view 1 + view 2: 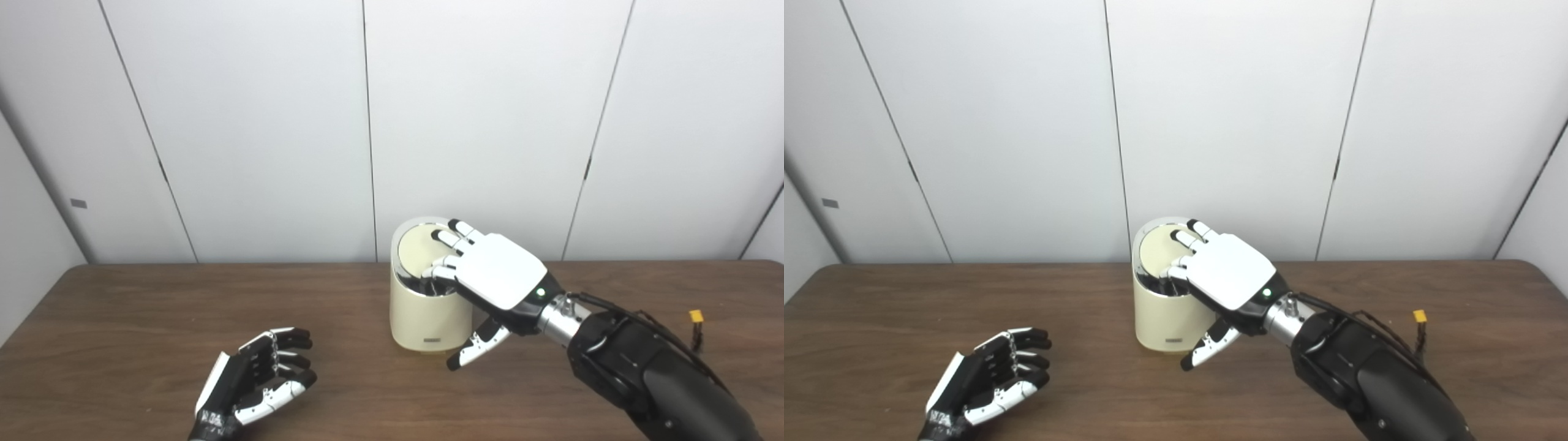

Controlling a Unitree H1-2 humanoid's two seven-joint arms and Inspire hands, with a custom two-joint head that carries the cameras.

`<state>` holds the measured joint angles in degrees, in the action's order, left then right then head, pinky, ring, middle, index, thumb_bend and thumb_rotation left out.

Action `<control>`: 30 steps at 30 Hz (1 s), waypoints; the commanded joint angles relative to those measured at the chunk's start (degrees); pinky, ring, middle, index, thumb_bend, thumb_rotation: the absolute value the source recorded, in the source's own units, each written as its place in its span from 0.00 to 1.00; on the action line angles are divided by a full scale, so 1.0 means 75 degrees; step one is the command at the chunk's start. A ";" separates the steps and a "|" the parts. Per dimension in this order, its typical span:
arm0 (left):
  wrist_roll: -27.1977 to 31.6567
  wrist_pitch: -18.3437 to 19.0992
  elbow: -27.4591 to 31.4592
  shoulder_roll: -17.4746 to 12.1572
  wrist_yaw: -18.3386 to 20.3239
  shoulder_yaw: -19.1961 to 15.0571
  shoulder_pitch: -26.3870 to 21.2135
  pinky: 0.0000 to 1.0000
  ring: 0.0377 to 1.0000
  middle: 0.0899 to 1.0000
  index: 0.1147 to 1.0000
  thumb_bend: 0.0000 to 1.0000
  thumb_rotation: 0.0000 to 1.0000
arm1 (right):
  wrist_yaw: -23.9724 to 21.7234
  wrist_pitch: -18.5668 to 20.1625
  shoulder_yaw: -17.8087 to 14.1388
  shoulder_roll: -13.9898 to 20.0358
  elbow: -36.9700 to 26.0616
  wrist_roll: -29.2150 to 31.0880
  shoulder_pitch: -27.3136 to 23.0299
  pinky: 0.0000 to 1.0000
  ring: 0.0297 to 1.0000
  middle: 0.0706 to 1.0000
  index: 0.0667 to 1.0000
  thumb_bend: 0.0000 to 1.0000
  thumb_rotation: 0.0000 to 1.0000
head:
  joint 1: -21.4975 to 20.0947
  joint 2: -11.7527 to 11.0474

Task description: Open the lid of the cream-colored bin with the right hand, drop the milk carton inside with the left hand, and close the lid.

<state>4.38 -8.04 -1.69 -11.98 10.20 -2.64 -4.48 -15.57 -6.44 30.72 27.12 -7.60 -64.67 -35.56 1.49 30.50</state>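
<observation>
The cream-colored bin (425, 321) stands on the wooden table (141, 318) near its middle. Its round lid (415, 250) with a chrome rim is shut, and glossy dark trim shows at the front of the lid. My right hand (497, 272) lies over the top of the bin, fingers spread and resting against the lid, thumb pointing down beside the bin's front. It grasps nothing. My left hand (257, 376) rests low at the front left, palm up, fingers loosely curled and empty. No milk carton is in view.
A small yellow connector (696, 316) on a dark cable lies on the table at the right, behind my right forearm. White wall panels stand right behind the table's far edge.
</observation>
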 commanded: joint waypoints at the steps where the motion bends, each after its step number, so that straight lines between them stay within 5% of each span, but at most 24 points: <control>1: -0.0017 -0.0083 0.0356 -0.0090 -0.0037 -0.0047 -0.0102 0.49 0.59 0.67 0.69 0.76 0.28 | -0.0768 -0.0060 0.0186 0.0153 0.0251 -0.0392 0.0107 1.00 0.96 0.74 0.74 0.84 0.75 | 0.0016 0.0010; 13: 0.0007 -0.0104 0.0376 -0.0117 0.0006 -0.0050 -0.0121 0.49 0.59 0.67 0.69 0.76 0.29 | -0.0675 -0.0078 -0.0460 -0.0062 -0.0220 0.0772 0.0318 1.00 0.94 0.74 0.75 0.79 0.75 | -0.0006 0.0024; 17: 0.0012 -0.0101 0.0374 -0.0106 0.0015 -0.0034 -0.0130 0.49 0.59 0.68 0.69 0.74 0.28 | -0.0540 0.0060 -0.1018 -0.0302 -0.0470 0.1587 0.0437 1.00 0.98 0.77 0.77 0.75 0.72 | -0.0026 0.0012; 21: 0.0040 -0.0087 0.0343 -0.0089 0.0025 -0.0026 -0.0153 0.49 0.59 0.67 0.69 0.75 0.27 | -0.0776 0.1158 -0.2095 -0.1058 -0.0830 0.3477 0.0844 0.95 0.98 0.85 0.93 0.70 0.64 | -0.0010 -0.0006; 26: 0.0037 -0.0099 0.0348 -0.0090 0.0032 -0.0012 -0.0139 0.50 0.60 0.68 0.69 0.74 0.27 | -0.0187 0.1552 -0.2943 -0.1697 -0.0885 0.4271 0.1345 0.82 0.94 0.90 0.97 0.66 0.56 | 0.0003 -0.0013; 30: 0.0113 -0.0060 0.0410 -0.0101 0.0072 -0.0016 -0.0129 0.50 0.60 0.68 0.69 0.74 0.27 | -0.0054 0.1747 -0.3384 -0.1786 -0.0820 0.4755 0.1711 0.81 0.92 0.91 0.98 0.64 0.55 | 0.0027 -0.0012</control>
<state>4.53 -7.84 -1.08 -12.01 10.41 -2.54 -4.45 -17.90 5.93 7.40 13.42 -12.38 -31.12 -22.20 1.67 30.41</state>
